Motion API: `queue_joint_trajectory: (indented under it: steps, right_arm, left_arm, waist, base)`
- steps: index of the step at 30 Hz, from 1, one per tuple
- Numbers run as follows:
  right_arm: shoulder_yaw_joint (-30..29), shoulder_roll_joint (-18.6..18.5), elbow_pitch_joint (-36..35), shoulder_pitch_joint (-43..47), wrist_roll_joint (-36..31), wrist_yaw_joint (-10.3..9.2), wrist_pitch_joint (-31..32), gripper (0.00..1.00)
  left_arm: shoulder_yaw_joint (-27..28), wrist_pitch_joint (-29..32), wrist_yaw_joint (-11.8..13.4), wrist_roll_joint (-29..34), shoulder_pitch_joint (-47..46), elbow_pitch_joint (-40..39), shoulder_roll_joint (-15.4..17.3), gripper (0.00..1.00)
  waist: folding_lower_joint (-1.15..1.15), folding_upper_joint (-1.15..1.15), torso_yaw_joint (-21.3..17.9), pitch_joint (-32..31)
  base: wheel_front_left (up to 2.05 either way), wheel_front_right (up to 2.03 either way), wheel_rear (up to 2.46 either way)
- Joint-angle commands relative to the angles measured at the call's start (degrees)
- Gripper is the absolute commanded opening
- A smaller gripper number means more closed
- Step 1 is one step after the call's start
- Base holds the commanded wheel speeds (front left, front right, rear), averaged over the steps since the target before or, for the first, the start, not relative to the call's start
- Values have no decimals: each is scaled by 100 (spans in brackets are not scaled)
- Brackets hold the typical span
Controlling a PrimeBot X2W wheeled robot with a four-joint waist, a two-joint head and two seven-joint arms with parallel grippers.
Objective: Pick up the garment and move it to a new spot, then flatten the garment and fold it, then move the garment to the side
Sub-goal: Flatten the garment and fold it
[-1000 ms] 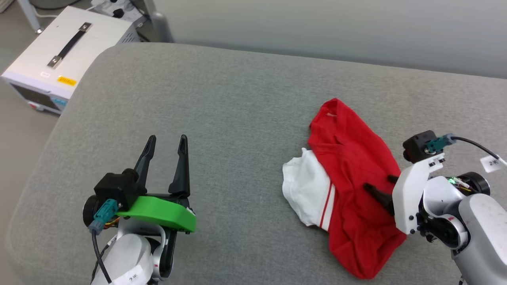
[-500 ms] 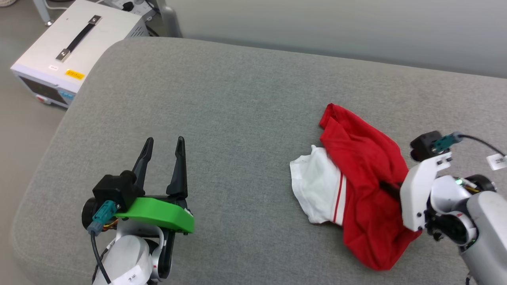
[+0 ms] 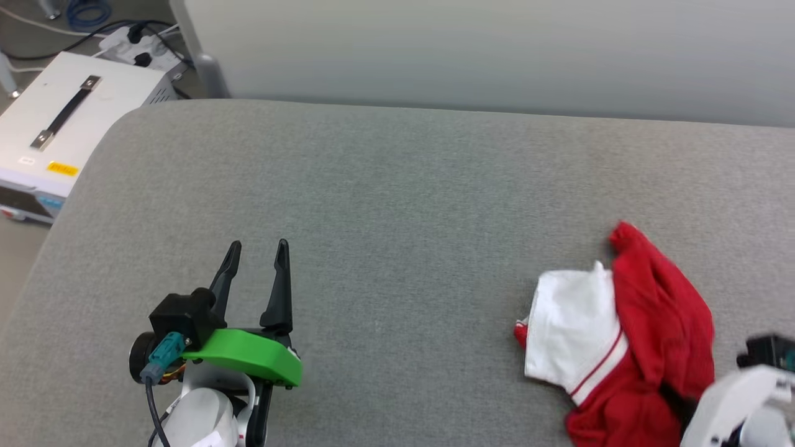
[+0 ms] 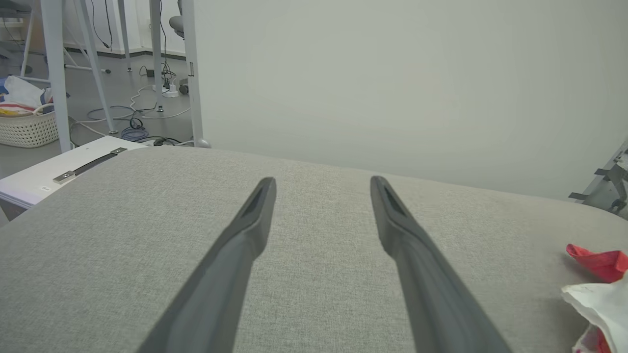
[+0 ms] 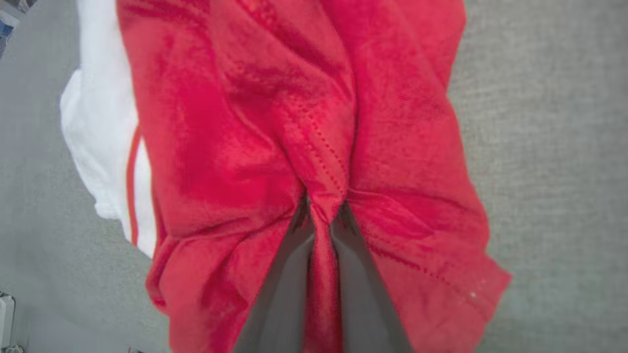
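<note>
surface: grey fabric cushion (image 3: 397,205), pale wall (image 3: 484,49) behind.
garment (image 3: 658,323): crumpled red jersey, white sleeve with red stripes on its left; lies at the cushion's near right.
right gripper (image 5: 321,208): clenched on a ridge of red cloth.
left gripper (image 3: 258,245): fingers spread, nothing between them, well apart from the garment.
axis: runs near to far, red tip pointing away from the robot.
aside: white box (image 3: 56,124) beside the cushion's far left corner.

Left gripper (image 3: 258,248) over grey cushion (image 3: 397,205), fingers spread apart. Crumpled red-and-white garment (image 3: 661,313) lies at lower right. White box (image 3: 105,105) upper left.
</note>
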Motion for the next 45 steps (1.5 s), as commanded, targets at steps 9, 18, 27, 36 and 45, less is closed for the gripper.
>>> queue_joint_trajectory:
  steps: [9,18,27,36,45]
  right_arm:
    - [-424,935,-96,983,-288,-4,-378,100]
    - [-599,993,-739,550,-1045,-4,-2710,100]
    - [-91,886,-886,464,-1430,-4,-2599,100]
    - [1547,-111,-1478,351,-1145,-4,-708,100]
    - [2448,-571,-1139,-125,-937,-4,-53,100]
  left_arm:
    - [-44,128,29,30,158,-56,108,100]
    - [-96,197,48,-2,222,-47,145,100]
    - [-119,226,92,-46,329,-44,175,100]
    - [-172,247,112,-75,331,-97,175,100]
    - [-241,194,86,-89,123,-100,111,100]
  waist:
    - [0,0,-282,-50]
    - [0,0,-209,-128]
    - [0,0,-144,-259]
    - [0,0,-135,-207]
    - [0,0,-42,154]
  base:
    - [0,0,0]
    - [0,0,0]
    - [0,0,0]
    - [0,0,0]
    - [0,0,0]
